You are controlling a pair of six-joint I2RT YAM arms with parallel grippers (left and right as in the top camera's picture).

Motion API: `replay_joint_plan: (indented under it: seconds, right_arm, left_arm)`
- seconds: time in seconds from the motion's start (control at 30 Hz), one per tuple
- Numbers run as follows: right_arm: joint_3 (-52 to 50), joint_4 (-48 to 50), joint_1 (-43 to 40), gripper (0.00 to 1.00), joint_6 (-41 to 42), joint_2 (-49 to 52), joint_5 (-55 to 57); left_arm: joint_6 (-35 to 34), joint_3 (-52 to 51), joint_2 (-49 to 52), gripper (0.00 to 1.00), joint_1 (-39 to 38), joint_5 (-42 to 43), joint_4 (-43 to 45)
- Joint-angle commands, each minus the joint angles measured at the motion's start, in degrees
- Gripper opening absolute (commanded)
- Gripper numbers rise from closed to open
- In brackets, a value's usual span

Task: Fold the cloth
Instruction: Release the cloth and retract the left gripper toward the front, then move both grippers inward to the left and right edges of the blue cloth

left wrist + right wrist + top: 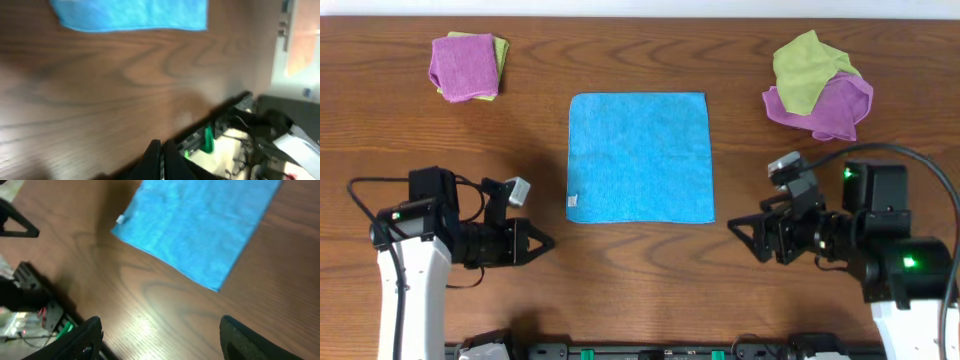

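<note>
One cloth [640,157] flat on table [640,290] | we see left gripper [161,150] pinched closed, empty | right gripper [161,324] spread wide, empty | both apart from cloth

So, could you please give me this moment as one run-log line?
stage: pre-grasp | cloth flat, unfolded | left gripper shut, off cloth | right gripper open, off cloth

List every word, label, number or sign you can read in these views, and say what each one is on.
None can be read.
White tag at a corner of the blue cloth: too small from overhead, blurred in the right wrist view.
Gear past the table edge in the left wrist view: blurred, no legible label.
</note>
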Motion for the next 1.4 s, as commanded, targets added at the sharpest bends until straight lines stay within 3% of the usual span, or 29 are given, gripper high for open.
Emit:
replay_joint_plan:
  seconds: [0.0,0.17,0.33,0.47,0.67,0.73,0.93,1.1,1.17,1.27,1.37]
  right_arm:
    - [4.24,-0.66,2.27,0.75,-1.64,-3.87,0.24]
    - [5.35,-1.25,2.38,0.76,0.15,-10.08,8.22]
    - [5.33,1.33,-2.19,0.79,7.28,-10.84,14.10]
    - [5.33,3.15,-6.19,0.78,11.72,-8.72,14.29]
    - [5.33,0.26,-9.29,0.76,9.35,-3.69,11.63]
    - [5.92,-0.57,-10.01,0.77,5.53,-4.31,6.84]
    - [12.72,-7.39,-10.29,0.82,-0.35,-5.66,7.08]
    - [13.62,-12.87,-6.43,0.81,-6.78,-6.29,5.25]
    - [13.62,-13.25,-6.27,0.80,-6.93,-6.29,5.84]
    - [12.46,-10.38,-7.76,0.76,1.38,-5.49,12.44]
    - [8.39,-9.03,-9.60,0.76,2.93,-2.10,8.79]
  left_arm:
    - [4.85,6.16,-0.42,0.06,-0.07,4.02,-2.91]
    - [3.65,12.09,-2.51,0.06,0.09,3.02,-3.61]
    - [-7.69,12.24,-2.12,0.08,0.09,-1.09,5.07]
    - [-15.37,12.26,-2.05,0.08,0.09,-9.88,11.15]
    - [-14.69,12.24,-1.84,0.06,0.13,-17.49,10.01]
    - [-13.92,12.24,-1.92,0.06,0.11,-16.74,9.86]
    - [-9.18,12.24,-2.01,0.07,-1.01,-9.27,9.62]
    - [-5.99,12.24,-2.01,0.11,-5.40,-9.35,5.29]
    - [-5.81,12.24,-2.01,0.09,-5.64,-9.42,3.15]
    - [-8.59,12.22,-1.88,0.08,-5.55,-11.45,4.55]
    - [-10.62,12.04,-0.13,0.09,-5.53,-12.90,8.22]
